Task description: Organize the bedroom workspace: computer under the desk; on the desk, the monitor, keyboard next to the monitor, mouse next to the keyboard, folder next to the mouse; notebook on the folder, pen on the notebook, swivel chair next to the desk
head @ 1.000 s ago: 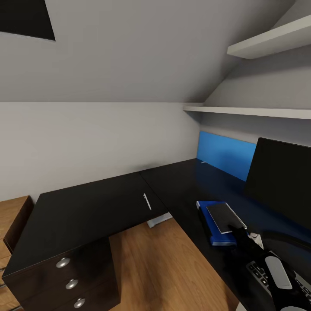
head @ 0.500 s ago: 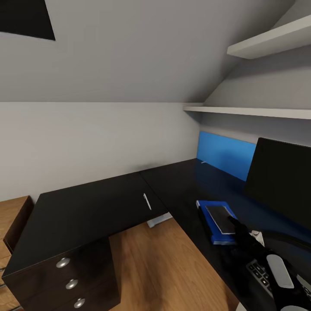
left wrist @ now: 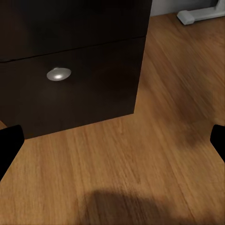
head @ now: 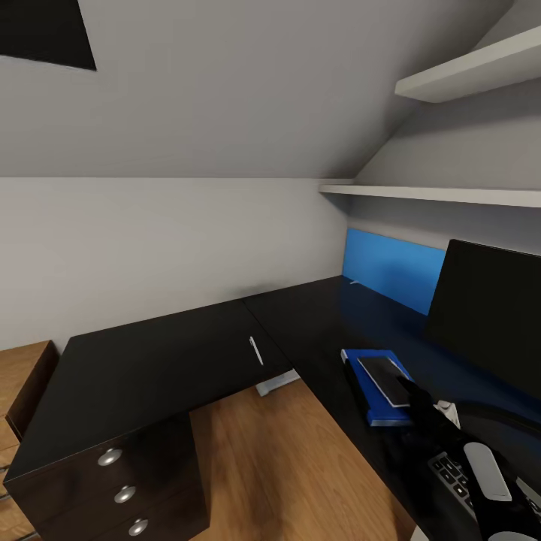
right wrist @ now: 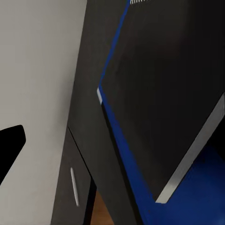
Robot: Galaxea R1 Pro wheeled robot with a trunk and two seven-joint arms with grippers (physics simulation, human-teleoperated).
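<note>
A pale grey wall [head: 150,240] runs behind the workspace, meeting a sloped ceiling [head: 248,83] that rises toward 1 o'clock. A dark rectangular opening [head: 45,30] cuts the slope at 11 o'clock. Two white shelves [head: 466,71] hang on the wall at 2 o'clock, one above the other. A light-wood dresser [head: 19,383] stands at 9 o'clock. Warm wooden floorboards [head: 270,466] spread at 6 o'clock, their grain clear in the left wrist view [left wrist: 140,164]. The light is soft and even.

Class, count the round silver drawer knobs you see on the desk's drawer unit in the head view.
3: top knob, middle knob, bottom knob, stacked down the drawer unit. Others may be hidden.
</note>
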